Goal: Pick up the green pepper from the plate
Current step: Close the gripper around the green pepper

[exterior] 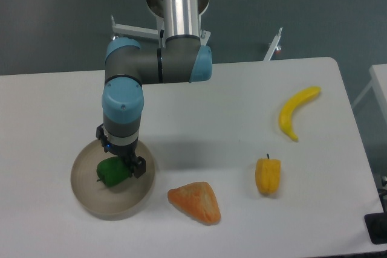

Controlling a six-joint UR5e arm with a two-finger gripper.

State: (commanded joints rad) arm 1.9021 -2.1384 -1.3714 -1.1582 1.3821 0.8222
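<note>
The green pepper [111, 171] lies in the beige-grey plate [91, 200] at the table's front left, its stem pointing left. My gripper [121, 162] reaches straight down over the plate and its dark fingers [138, 167] show at the pepper's right and upper sides. The wrist hides the far finger, so I cannot tell if the grip is closed on the pepper. The pepper looks to be still resting in the plate.
An orange wedge-shaped piece [195, 202] lies just right of the plate. A yellow-orange pepper [268, 175] stands further right. A yellow banana [296, 112] lies at the back right. The table top runs on below the plate.
</note>
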